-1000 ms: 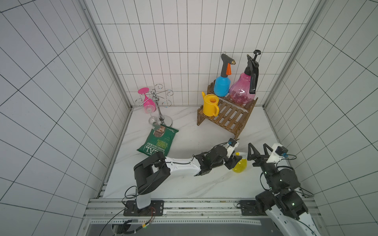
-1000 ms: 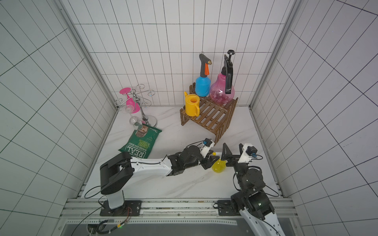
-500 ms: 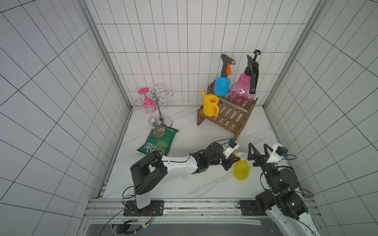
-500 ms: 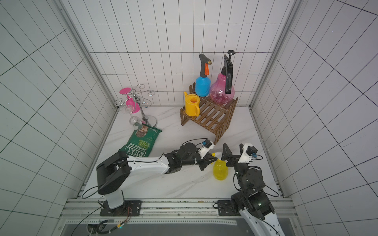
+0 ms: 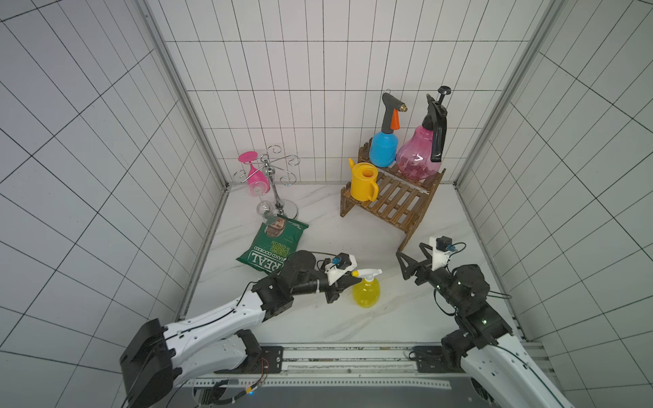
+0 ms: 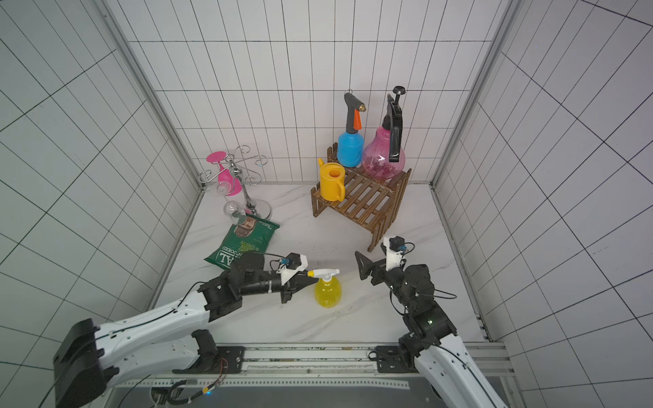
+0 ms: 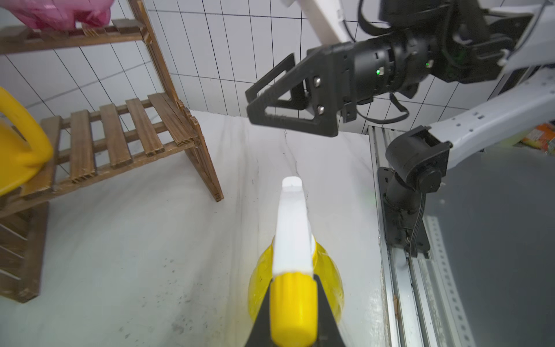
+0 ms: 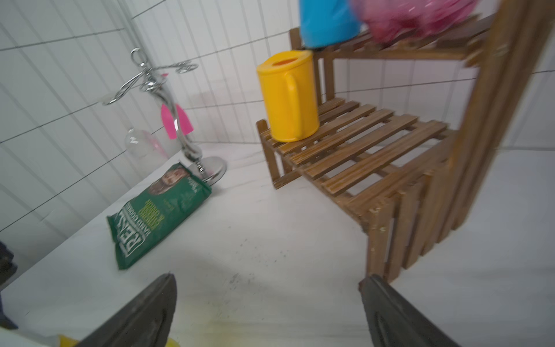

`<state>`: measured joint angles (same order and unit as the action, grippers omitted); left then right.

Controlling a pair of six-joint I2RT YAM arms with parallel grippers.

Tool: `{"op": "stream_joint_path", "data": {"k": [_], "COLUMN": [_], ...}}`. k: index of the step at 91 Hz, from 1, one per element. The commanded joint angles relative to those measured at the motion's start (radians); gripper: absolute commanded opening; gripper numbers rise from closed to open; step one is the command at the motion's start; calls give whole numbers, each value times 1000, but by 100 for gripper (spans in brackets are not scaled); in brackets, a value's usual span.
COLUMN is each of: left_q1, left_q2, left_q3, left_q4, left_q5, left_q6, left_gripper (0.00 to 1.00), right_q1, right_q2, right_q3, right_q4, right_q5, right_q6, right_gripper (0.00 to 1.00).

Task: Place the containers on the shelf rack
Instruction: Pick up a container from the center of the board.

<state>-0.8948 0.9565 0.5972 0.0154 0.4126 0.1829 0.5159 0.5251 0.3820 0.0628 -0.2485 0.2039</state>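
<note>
Left jaws clamp the small yellow sprayer [image 5: 367,293] by its nozzle at the tabletop's [image 5: 318,319] front edge (likely bound for the shelf rack [image 5: 399,203]); right jaws stand apart.

A green crisp bag [image 5: 272,247] lies flat on the marble tabletop [image 5: 353,325] near the left gripper [image 5: 355,281], on its back-wall side. Farther that way stands a chrome glass stand [image 5: 274,183] (pink wine glass [image 5: 255,176] hanging inverted), a clear glass [image 5: 265,211] beside it.
</note>
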Motion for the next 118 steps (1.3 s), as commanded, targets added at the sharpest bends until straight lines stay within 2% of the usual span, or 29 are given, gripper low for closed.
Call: {"op": "stream_joint_path", "data": {"k": [1,8,16,44,64,83,118], "left_q1": [3,-30,-54,-69,-69,-69,-66], "left_q2": [-138,-205,-202,-179,-165,-161,-147], "left_q3": [-66,-99,-90,-63,-57,-57,-53], "left_q4": [-145,-126,-149,-179,-171,-153,-143], "left_q5": [-80,-116,-123,-84,-40,7,24], "left_q6": [113,139,160,147,132,118,106], "left_gripper": [0,0,0,0,0,0,0], "right_q1": [-9,-5,12,128,235,285,323], "right_q2": [76,95,115,293,345,396,426], "right_q3": [36,36,28,108,167,203,230], "right_q4": [183,230,276,187,1,-75,-120], "right_q5": [-402,-532,-637,-798,-736,-679,-693], "right_q6": [-45,-81,-117,-206,-398,-462,-501], "right_gripper": [98,99,100,96,91,85,71]}}
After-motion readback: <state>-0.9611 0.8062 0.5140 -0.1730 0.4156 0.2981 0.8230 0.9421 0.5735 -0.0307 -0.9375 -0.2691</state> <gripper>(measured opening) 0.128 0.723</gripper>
